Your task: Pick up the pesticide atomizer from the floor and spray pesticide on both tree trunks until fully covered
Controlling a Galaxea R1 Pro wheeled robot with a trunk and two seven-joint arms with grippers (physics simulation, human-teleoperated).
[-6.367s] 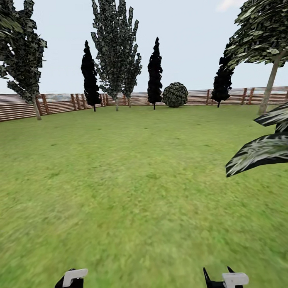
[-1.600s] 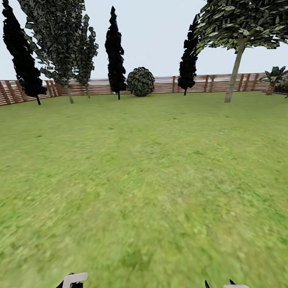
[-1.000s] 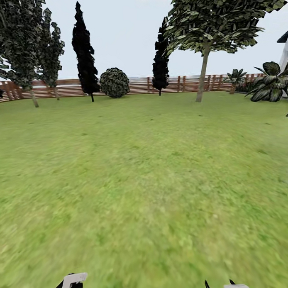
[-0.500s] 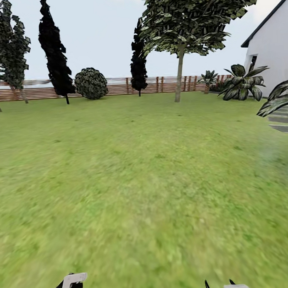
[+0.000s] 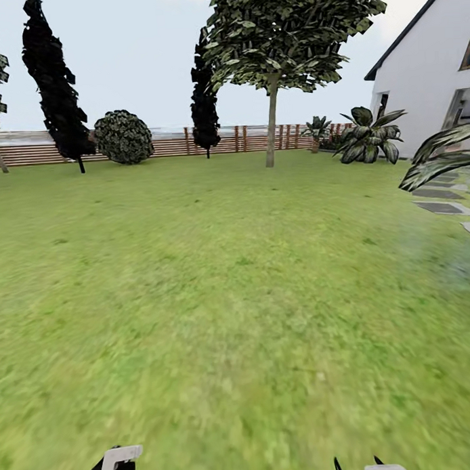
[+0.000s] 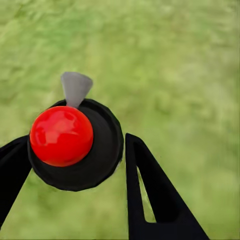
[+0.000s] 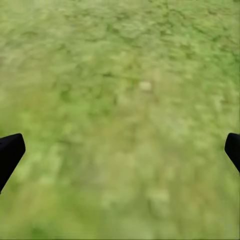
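My left pincer [image 6: 75,165] is clenched on the pesticide atomizer [image 6: 75,142]: in the left wrist view its black round body with the red ball top sits between my two black fingers [image 6: 155,195], and a grey nozzle tip juts from the body's edge over blurred grass. My right pincer [image 7: 120,145] is released and empty, its fingertips spread wide at the two sides of that wrist view with only lawn between them.

From the head camera, the garden lawn [image 5: 216,276] spreads ahead to the brown slatted fence [image 5: 164,144]. At about 12 o'clock, far off by the fence, stands a tree [image 5: 282,37] with a pale slim trunk [image 5: 271,125] and a broad leafy crown. At 11 o'clock are a narrow black tree [image 5: 204,94], a round bush [image 5: 123,136] and another black tree [image 5: 57,85]. At 1 to 2 o'clock I see a white house [image 5: 426,86], a broad-leaved plant [image 5: 367,132] and stepping stones [image 5: 444,207].

I judge the pick-up done. No white mist shows on any trunk, so the spraying is all left, and I am well apart from every tree. I cannot tell from here which trunks are the two to cover.
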